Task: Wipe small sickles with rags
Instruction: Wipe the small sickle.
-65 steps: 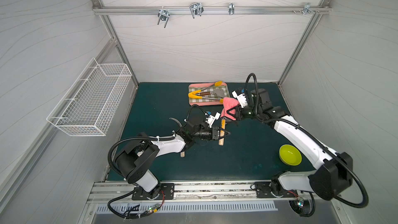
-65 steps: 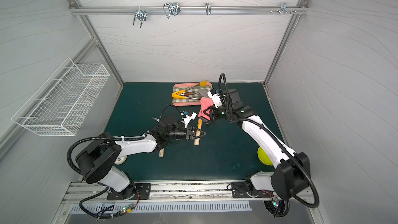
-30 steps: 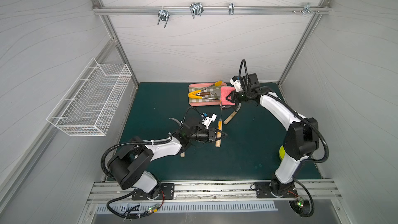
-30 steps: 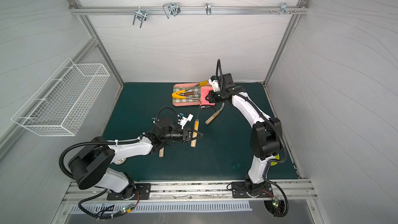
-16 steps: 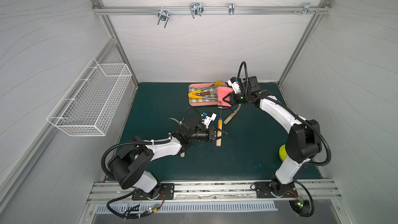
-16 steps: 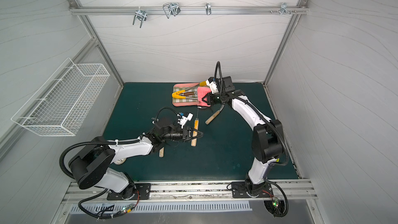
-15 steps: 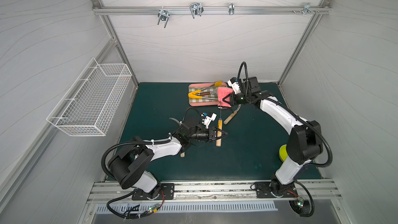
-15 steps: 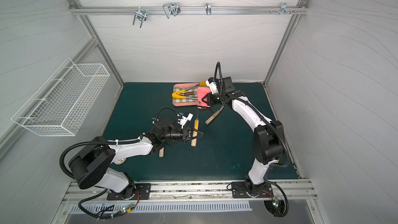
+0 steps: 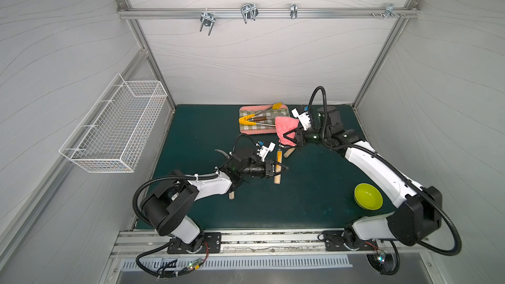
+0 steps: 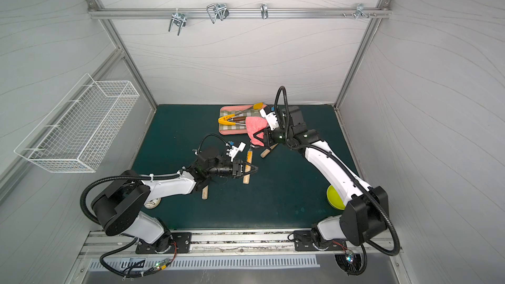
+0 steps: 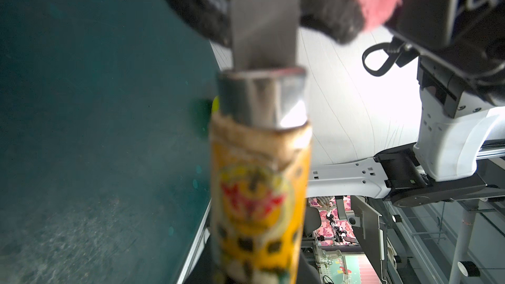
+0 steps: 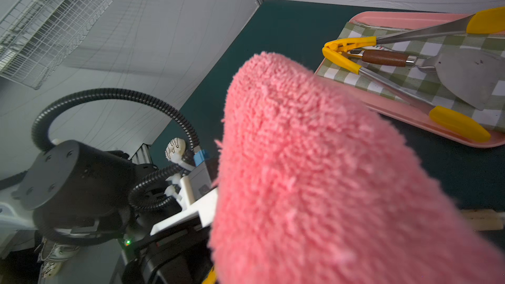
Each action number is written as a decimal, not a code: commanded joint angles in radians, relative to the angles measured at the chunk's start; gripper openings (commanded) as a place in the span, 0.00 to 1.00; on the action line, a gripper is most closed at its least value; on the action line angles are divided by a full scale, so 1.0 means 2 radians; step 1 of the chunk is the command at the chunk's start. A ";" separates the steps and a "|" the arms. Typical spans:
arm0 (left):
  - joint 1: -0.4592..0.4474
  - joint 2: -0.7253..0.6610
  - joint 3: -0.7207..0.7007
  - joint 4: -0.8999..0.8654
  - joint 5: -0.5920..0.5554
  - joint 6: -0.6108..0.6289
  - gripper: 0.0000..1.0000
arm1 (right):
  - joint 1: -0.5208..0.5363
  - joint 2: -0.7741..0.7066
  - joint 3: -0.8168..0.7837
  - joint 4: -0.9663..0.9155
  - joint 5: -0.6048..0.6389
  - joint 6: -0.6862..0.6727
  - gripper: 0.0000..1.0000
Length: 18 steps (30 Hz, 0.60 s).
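Observation:
My left gripper (image 9: 281,169) is shut on the pale handle of a small sickle (image 9: 278,159) with an orange label (image 11: 259,200), held over the green mat. Its grey blade (image 11: 263,17) runs into the dark-backed fold of the pink rag (image 9: 285,129) (image 10: 255,127). My right gripper (image 9: 289,139) is shut on that rag, which fills the right wrist view (image 12: 314,173) and hides the jaws. A second sickle's handle (image 9: 288,152) lies below the right gripper. Under my left arm, a third sickle's handle (image 9: 231,195) sticks out.
A pink-rimmed checked tray (image 9: 257,132) behind the rag holds yellow-tipped tongs (image 9: 246,119) and a brown-handled spatula (image 12: 464,77). A lime bowl (image 9: 368,196) sits by the right arm's base. On the left wall hangs a wire basket (image 9: 114,129).
My right gripper has come down with the rag from beside the tray onto the held sickle's blade, and its arm now reaches out low. The left gripper and its sickle have hardly moved.

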<state>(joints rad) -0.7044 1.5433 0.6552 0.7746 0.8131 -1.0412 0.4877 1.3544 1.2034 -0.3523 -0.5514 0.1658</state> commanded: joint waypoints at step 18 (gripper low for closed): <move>0.013 -0.054 0.006 0.000 0.022 0.002 0.00 | -0.061 0.086 0.101 -0.094 0.086 -0.019 0.00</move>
<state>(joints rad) -0.6762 1.4677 0.6712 0.7311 0.8455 -1.0298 0.3618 1.4559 1.3617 -0.5133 -0.4000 0.1566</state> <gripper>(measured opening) 0.249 0.121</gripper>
